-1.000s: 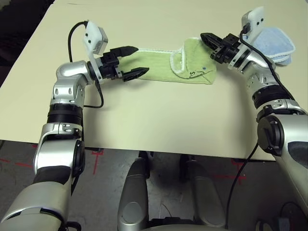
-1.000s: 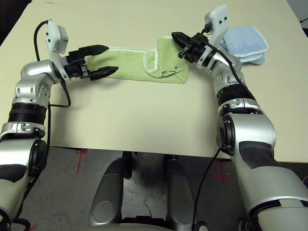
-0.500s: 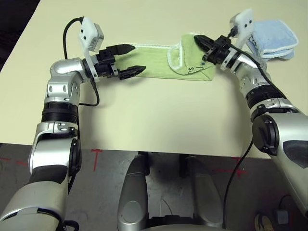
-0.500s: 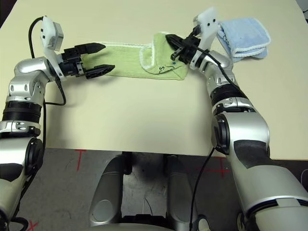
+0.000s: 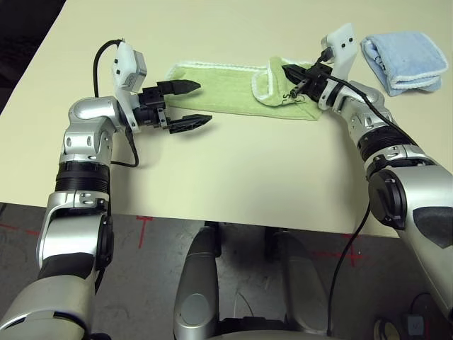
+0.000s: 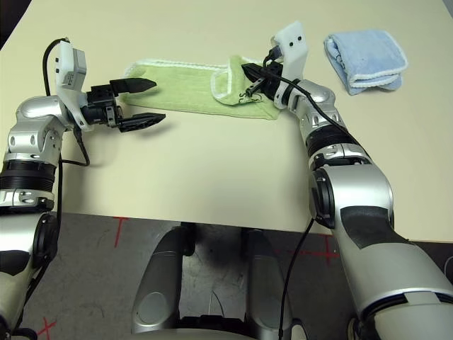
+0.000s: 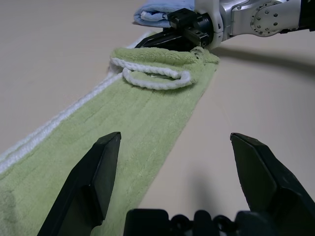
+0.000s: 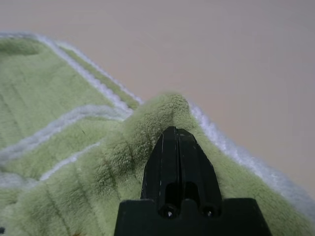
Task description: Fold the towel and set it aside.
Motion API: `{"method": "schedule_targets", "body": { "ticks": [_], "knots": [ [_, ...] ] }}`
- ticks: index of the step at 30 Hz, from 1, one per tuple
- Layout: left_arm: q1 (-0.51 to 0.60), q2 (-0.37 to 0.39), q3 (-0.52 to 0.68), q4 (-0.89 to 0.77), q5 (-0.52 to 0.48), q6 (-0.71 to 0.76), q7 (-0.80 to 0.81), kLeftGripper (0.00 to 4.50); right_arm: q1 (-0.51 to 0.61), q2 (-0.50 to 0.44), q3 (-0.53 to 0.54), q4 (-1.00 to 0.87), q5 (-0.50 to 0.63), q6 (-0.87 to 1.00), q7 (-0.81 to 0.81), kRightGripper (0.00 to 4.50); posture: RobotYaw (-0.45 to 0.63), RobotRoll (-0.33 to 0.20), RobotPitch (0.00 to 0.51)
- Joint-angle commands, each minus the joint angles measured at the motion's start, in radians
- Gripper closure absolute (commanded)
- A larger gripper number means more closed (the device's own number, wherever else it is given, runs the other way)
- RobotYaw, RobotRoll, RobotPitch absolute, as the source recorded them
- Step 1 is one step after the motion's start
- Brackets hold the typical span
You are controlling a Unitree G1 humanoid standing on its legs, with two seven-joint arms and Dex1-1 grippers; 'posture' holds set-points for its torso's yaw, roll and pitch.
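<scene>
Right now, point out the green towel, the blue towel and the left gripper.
green towel (image 5: 226, 88), left eye view, flat middle stretch.
blue towel (image 5: 407, 60), left eye view, top fold.
left gripper (image 5: 199, 103), left eye view, between fingertips.

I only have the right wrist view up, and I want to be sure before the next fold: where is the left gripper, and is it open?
Observer: The left gripper is open at the far end of the towel, one finger over the cloth and one over bare table.
Operator: How much of it is folded so far?
Observer: Just the end at the right gripper, a short flap laid over. The rest lies flat as a long strip.
Operator: Anything near my right arm?
Observer: A folded light blue towel lies on the table beyond it, apart from the green one.
</scene>
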Motion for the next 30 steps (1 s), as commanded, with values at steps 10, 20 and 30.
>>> {"method": "schedule_targets", "body": {
  "ticks": [10,20,30],
  "knots": [
    [-0.032,-0.021,-0.021,0.117,0.019,-0.079,-0.010,0.00,0.208,-0.120,-0.051,-0.397,0.216,0.095,0.413,4.48,0.04,0.000,0.339],
    [-0.104,-0.029,-0.014,0.253,0.043,-0.053,0.028,0.00,0.451,-0.279,-0.029,-0.571,0.245,0.155,0.534,4.48,0.01,0.000,0.314],
    [-0.099,-0.003,-0.019,0.264,0.054,-0.034,0.011,0.00,0.456,-0.314,-0.035,-0.458,0.242,0.043,0.608,4.48,0.04,0.000,0.303]
  ]
}}
